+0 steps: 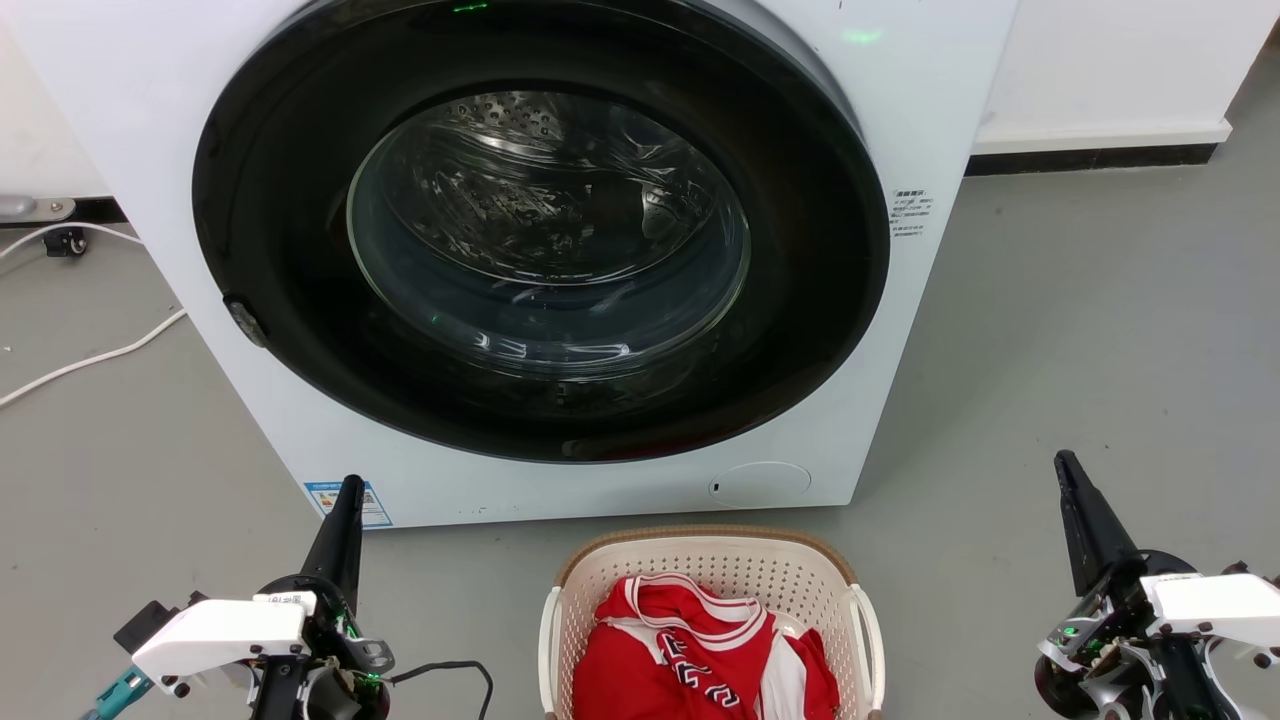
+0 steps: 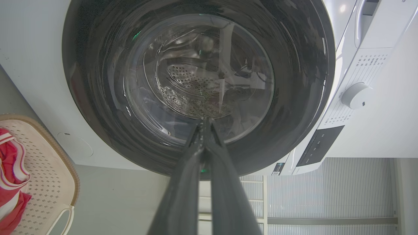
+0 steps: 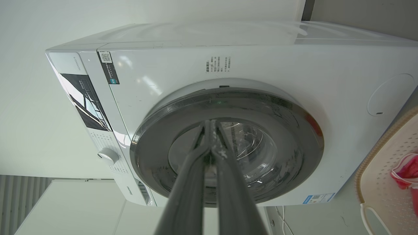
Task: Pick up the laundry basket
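Left gripper (image 1: pixel 350 492) and right gripper (image 1: pixel 1066 464) are pointing at the far side, fingers pressed together, gripping nothing. Between them the laundry basket (image 1: pixel 700 562) is sitting on the floor (image 1: pixel 1050 350), near the washing machine (image 1: pixel 930 120), its loop handles (image 1: pixel 871 630) facing left and right, neither arm noticeably nearer.

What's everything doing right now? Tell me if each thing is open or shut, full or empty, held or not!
Washing machine door: shut.
Laundry basket: on the floor in front of the machine, not held.
Red and white clothes: lying inside the basket.
Left gripper: fingers shut, holding nothing.
Right gripper: fingers shut, holding nothing.
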